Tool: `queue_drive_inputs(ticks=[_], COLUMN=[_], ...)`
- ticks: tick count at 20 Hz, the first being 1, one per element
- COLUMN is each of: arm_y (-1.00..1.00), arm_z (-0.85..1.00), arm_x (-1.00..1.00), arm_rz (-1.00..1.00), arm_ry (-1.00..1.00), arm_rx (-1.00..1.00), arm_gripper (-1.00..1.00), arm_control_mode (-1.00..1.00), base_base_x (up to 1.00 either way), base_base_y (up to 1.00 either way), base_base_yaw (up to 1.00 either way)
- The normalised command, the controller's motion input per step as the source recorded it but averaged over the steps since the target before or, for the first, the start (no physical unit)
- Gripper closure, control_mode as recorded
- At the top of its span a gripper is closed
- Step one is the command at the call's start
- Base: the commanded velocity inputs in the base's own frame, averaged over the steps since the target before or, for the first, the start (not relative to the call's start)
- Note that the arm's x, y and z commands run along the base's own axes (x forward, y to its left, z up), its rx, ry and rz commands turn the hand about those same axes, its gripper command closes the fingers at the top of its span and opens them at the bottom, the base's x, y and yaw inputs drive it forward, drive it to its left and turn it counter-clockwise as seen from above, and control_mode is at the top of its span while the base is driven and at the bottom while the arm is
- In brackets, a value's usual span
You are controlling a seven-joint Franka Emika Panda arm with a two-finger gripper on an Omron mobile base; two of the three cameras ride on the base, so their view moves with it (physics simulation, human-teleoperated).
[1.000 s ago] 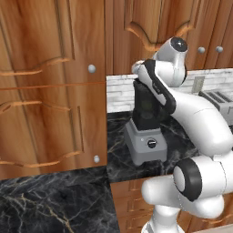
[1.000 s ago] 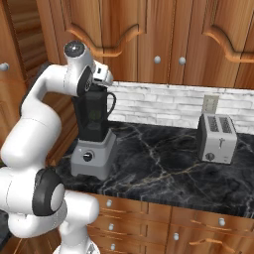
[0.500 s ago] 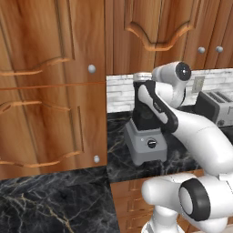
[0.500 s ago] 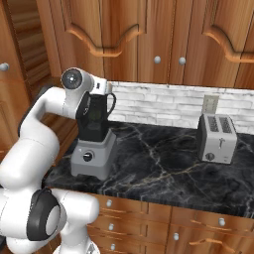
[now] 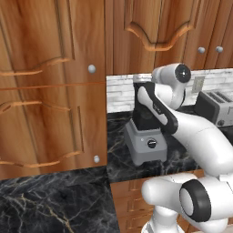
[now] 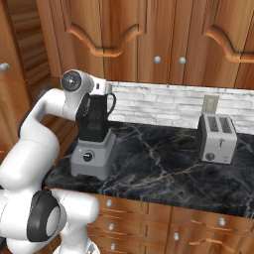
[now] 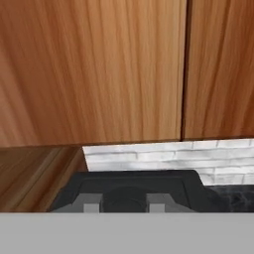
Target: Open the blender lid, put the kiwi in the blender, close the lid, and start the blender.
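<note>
Grey blender [image 6: 93, 158] sits at centre left of the right base view, the white arm bent over its dark jar. In the hand view the black lid [image 7: 131, 191] lies along the bottom edge. The gripper is closed on the lid. A careless pull could topple the blender.

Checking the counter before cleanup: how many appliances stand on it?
2. The blender stands at the counter's left end, beside the tall wooden cabinet; the toaster stands toward the right, near the brick wall. The arm may hide something smaller.
</note>
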Motion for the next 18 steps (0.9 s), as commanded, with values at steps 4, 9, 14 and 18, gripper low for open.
queue_drive_inputs(ticks=[4, 9, 14, 18], arm_y=[0.00, 0.00, 0.00, 0.00], arm_z=[-0.32, -0.02, 0.07, 0.20], arm_x=[0.00, 0.00, 0.00, -0.14], arm_rz=[0.00, 0.00, 0.00, 0.00], arm_ry=[0.04, 0.01, 0.00, 0.00], arm_rx=[-0.02, 0.00, 0.00, 0.00], arm_gripper=[-1.00, -1.00, -1.00, -1.00], arm_control_mode=[-1.00, -1.00, -1.00, -1.00], base_base_x=[0.00, 0.00, 0.00, 0.00], base_base_y=[0.00, 0.00, 0.00, 0.00], base_base_yaw=[0.00, 0.00, 0.00, 0.00])
